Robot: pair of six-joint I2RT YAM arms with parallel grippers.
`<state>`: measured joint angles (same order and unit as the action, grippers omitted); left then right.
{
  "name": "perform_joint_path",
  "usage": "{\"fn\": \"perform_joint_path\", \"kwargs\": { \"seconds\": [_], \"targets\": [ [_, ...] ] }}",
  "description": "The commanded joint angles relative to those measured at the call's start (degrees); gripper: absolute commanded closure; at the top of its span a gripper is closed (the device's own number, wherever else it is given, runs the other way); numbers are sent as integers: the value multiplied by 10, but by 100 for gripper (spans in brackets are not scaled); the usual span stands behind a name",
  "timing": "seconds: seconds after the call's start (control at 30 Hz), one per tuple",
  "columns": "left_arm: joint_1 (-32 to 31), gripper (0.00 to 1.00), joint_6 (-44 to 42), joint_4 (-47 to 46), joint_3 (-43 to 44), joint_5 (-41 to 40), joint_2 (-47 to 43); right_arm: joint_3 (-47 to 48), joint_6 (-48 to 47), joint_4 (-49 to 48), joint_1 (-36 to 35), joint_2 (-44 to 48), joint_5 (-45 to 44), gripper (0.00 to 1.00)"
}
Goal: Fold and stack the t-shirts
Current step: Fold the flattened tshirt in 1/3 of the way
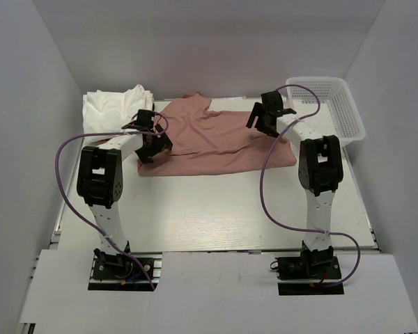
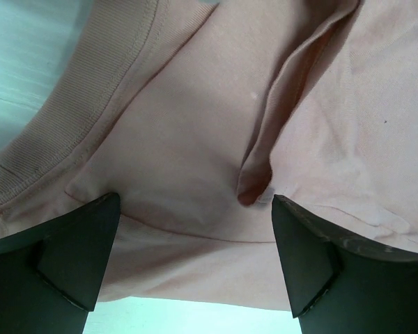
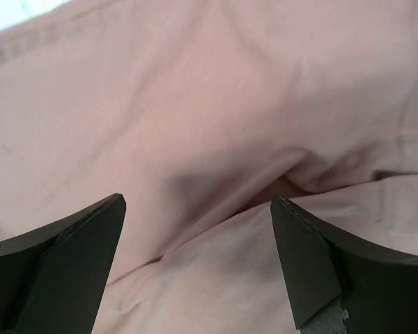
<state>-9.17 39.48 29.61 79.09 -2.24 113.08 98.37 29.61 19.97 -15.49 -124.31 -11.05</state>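
A dusty pink t-shirt [image 1: 216, 139] lies rumpled along the far edge of a white counter [image 1: 216, 216]. It sits between a pile of white t-shirts [image 1: 115, 104] at the far left corner and a white mesh basket [image 1: 327, 104] at the far right corner. The left gripper [image 2: 195, 209] hangs over the shirt's left end beside a ribbed edge band, jaws wide and holding nothing. The right gripper [image 3: 198, 209] hovers over the right end, equally wide and empty. For a clean fold, each gripper should probably pinch a flat edge rather than a raised wrinkle, and both should lift evenly.
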Motion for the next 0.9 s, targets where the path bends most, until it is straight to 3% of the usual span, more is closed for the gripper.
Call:
{"fn": "perform_joint_path", "kwargs": {
  "seconds": [0.0, 0.13, 0.23, 0.47, 0.67, 0.87],
  "targets": [
    [2, 0, 1, 12, -3, -21, -8, 6, 14, 35, 16, -1, -35, 10],
    [2, 0, 1, 17, -10, -26, -21, -71, 15, 30, 22, 34, -35, 10],
    [2, 0, 1, 12, -39, -26, -36, -173, 14, -36, 26, 88, -46, 10],
    [2, 0, 20, 5, -191, -12, -100, -330, 31, -57, 35, 163, -36, 10],
    [-9, 0, 59, 26, -362, 20, -274, -499, 67, -40, 27, 305, -11, 10],
    [-14, 0, 83, 84, -456, 43, -508, -672, 107, -31, 5, 552, 60, 10]
  ]
}}
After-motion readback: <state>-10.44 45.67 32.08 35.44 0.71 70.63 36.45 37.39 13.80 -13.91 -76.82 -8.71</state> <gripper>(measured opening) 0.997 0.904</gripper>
